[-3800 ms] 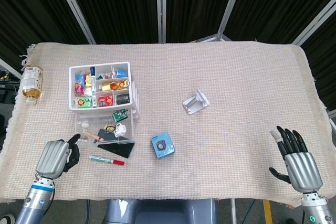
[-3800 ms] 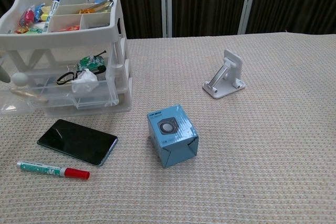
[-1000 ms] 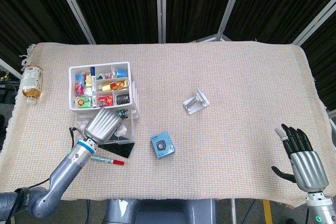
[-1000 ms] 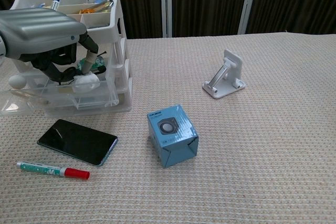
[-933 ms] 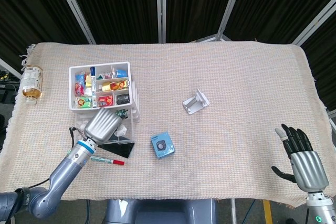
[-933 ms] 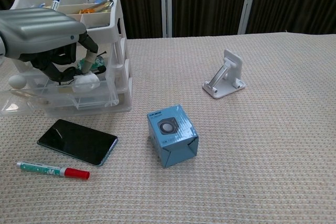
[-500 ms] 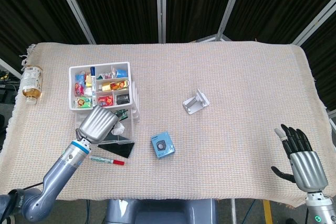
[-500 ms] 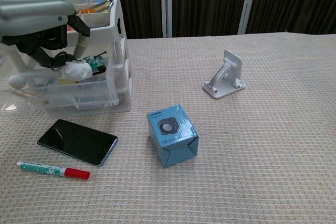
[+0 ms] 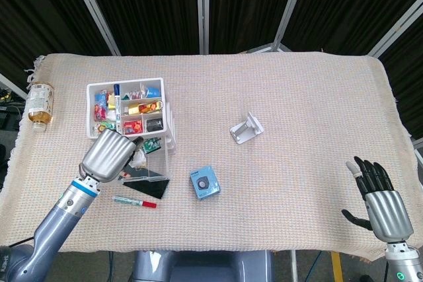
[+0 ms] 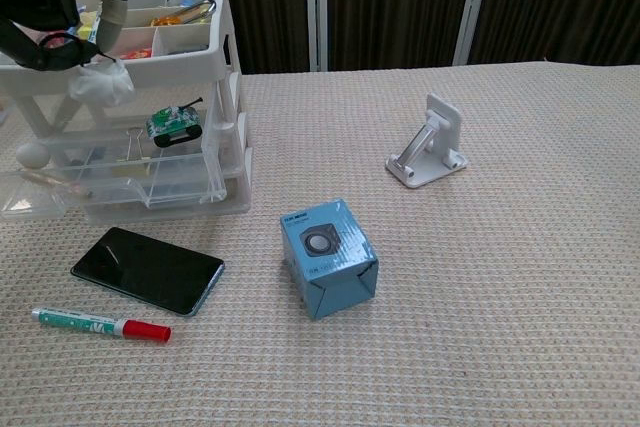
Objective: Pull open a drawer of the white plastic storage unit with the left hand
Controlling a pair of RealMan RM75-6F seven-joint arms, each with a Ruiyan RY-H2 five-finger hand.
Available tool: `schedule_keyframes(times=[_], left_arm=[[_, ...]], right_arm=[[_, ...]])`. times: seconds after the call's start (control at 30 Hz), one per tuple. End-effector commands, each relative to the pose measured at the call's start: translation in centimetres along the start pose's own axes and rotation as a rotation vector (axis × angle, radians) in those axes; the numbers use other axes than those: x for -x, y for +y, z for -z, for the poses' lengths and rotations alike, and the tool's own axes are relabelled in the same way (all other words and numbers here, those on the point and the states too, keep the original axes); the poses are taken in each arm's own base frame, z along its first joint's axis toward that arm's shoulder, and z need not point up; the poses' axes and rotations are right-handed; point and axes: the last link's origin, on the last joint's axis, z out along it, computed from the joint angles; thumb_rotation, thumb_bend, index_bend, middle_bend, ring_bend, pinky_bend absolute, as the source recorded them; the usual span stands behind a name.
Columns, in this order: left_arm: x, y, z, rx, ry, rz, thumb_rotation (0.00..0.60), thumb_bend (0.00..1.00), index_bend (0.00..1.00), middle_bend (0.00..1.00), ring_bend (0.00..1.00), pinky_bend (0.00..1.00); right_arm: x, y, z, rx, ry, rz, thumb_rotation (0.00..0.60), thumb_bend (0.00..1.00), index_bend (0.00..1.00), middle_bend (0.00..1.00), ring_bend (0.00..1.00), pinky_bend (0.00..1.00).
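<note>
1. Storage unit (image 9: 129, 120) stands near the desk's (image 9: 277, 110) left edge; its top tray (image 10: 190, 32) holds a blue marker (image 9: 116, 97) and small colourful items.
2. Clear drawer (image 10: 110, 182) pulled out toward the front edge; inside are a binder clip (image 10: 133, 163) and a green toy (image 10: 172, 124).
3. Left hand (image 9: 109, 153) raised over the drawer, its fingers (image 10: 55, 22) pinching a white wad (image 10: 98, 84).
4. Right hand (image 9: 380, 203) at the front right corner, its fingers spread, holding nothing.
5. Phone (image 10: 147, 269) and pen (image 10: 100, 325) lie before the unit.
</note>
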Motion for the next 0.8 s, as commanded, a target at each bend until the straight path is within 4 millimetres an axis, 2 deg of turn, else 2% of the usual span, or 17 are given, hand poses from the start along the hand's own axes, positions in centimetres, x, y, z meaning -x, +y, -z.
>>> schedule_keyframes(times=[0.03,0.23,0.37,0.6,0.8], left_arm=[[-0.7,-1.4,1.4,-0.027,0.021,0.007,0.6,0.54,0.76,0.99,0.92,0.76],[-0.7,-4.2,4.2,-0.072,0.038,-0.002,0.6,0.54,0.76,0.99,0.92,0.76],[-0.1,-6.0,6.1,-0.097,0.03,-0.003,0.6,0.54,0.76,0.99,0.92,0.76],[3.1,-9.0,9.1,-0.16,-0.03,-0.007,0.6,0.54,0.73,0.99,0.92,0.76],[6.0,-10.4,10.1,-0.215,-0.058,0.045,0.6,0.52,0.66,0.98,0.91,0.75]], right_arm=[[0.0,0.0,0.0,0.001,-0.001,-0.001,0.6,0.01,0.0,0.0,0.0,0.0],[0.1,0.0,0.0,0.001,-0.002,0.003,0.6,0.01,0.0,0.0,0.0,0.0],[0.2,-0.1,0.0,-0.001,-0.006,0.003,0.6,0.01,0.0,0.0,0.0,0.0],[0.4,-0.3,0.1,-0.001,-0.01,0.007,0.6,0.01,0.0,0.0,0.0,0.0],[0.6,-0.3,0.1,-0.002,-0.016,0.014,0.6,0.01,0.0,0.0,0.0,0.0]])
